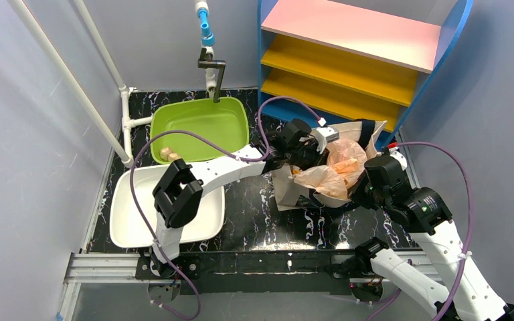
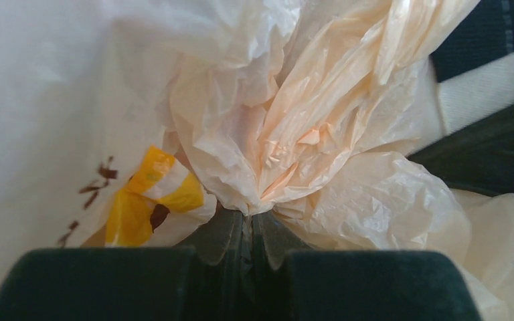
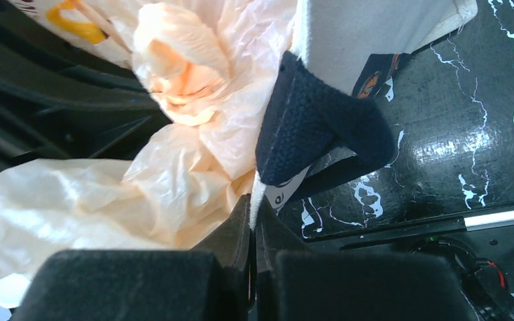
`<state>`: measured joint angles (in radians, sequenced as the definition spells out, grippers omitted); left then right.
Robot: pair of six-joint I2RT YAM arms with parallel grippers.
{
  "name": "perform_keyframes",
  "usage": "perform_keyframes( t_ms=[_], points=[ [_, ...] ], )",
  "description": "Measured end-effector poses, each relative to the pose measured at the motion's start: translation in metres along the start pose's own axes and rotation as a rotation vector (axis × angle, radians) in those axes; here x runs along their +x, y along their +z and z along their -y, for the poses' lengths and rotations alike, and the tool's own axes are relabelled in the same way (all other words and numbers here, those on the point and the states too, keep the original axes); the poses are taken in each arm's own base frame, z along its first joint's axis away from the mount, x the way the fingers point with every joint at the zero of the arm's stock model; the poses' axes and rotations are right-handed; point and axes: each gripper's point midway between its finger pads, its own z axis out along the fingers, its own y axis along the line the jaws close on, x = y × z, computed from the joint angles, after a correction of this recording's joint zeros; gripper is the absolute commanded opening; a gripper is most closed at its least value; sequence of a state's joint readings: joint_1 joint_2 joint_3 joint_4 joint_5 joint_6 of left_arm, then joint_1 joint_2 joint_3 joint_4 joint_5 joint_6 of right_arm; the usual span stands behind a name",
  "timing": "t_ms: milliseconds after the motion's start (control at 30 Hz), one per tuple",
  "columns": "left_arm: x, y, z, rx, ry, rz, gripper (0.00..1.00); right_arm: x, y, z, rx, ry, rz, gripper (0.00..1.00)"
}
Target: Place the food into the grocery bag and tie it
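The grocery bag, thin beige plastic with yellow marks, lies crumpled in and over a cream canvas tote with navy handles. My left gripper is shut on a gathered bunch of the bag's plastic; in the top view it is at the bag's left side. My right gripper is shut on the tote's cream edge beside the plastic, at the bag's right. The food is hidden; only an orange shape shows through the plastic.
A green basin sits under a tap at the back left, with a white tray in front of it and small tan pieces inside the basin. A blue shelf unit stands close behind the bag.
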<state>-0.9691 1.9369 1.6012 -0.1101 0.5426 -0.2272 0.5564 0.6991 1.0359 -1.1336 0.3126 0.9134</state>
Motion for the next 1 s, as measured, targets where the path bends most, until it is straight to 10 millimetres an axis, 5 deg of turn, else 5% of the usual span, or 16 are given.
perform_keyframes(
  t_ms=[633,733,1000],
  points=[
    [0.026,0.033,-0.045,-0.241,0.002,-0.067,0.0,0.005,-0.001,-0.005,-0.021,0.0,-0.032,0.01],
    [0.027,0.032,-0.044,-0.275,0.022,-0.076,0.06,0.005,-0.002,-0.005,-0.025,0.001,-0.03,0.01],
    [0.021,0.012,-0.041,-0.368,0.042,-0.102,0.41,0.005,-0.005,-0.006,-0.042,0.005,-0.026,0.01]
  ],
)
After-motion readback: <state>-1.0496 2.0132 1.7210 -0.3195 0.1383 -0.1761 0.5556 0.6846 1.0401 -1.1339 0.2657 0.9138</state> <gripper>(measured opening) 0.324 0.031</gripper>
